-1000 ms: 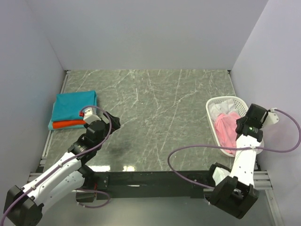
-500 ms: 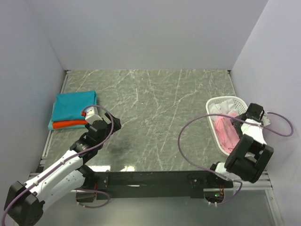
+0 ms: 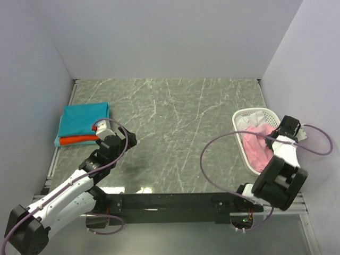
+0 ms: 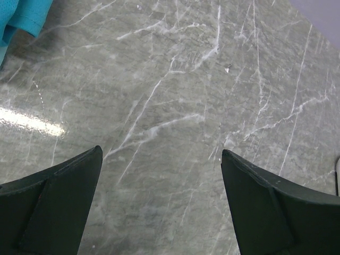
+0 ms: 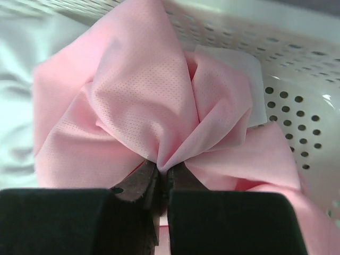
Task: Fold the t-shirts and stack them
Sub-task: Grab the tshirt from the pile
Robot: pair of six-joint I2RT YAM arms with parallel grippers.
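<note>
Your right gripper (image 5: 162, 178) has its fingers pinched tight on a gathered fold of the light pink t-shirt (image 5: 143, 106). The right wrist view shows you the cloth bunching into pleats that run down to the closed tips. That shirt lies inside the white perforated basket (image 5: 297, 79), with white cloth (image 5: 16, 106) beside it at the left of that view. The top camera gives you none of this grip, because the wrist body hides the fingers. There you see only the arm bent over the basket, which sits against the right edge of the tabletop, nearer the near right corner than the far one.

Your left gripper (image 4: 161, 159) is spread wide. The left wrist view shows bare grey marble tabletop (image 4: 175, 106) between the two dark fingertips. A corner of the teal t-shirt (image 4: 21, 13) peeks in at the top left of that view. Only the top camera shows you the whole of it, folded flat near the left edge of the tabletop. It lies on the orange-red t-shirt (image 3: 77, 139), of which a strip shows along the near side. The left gripper hangs just beside that stack, toward the middle of the table. It is held well clear of the marble.
</note>
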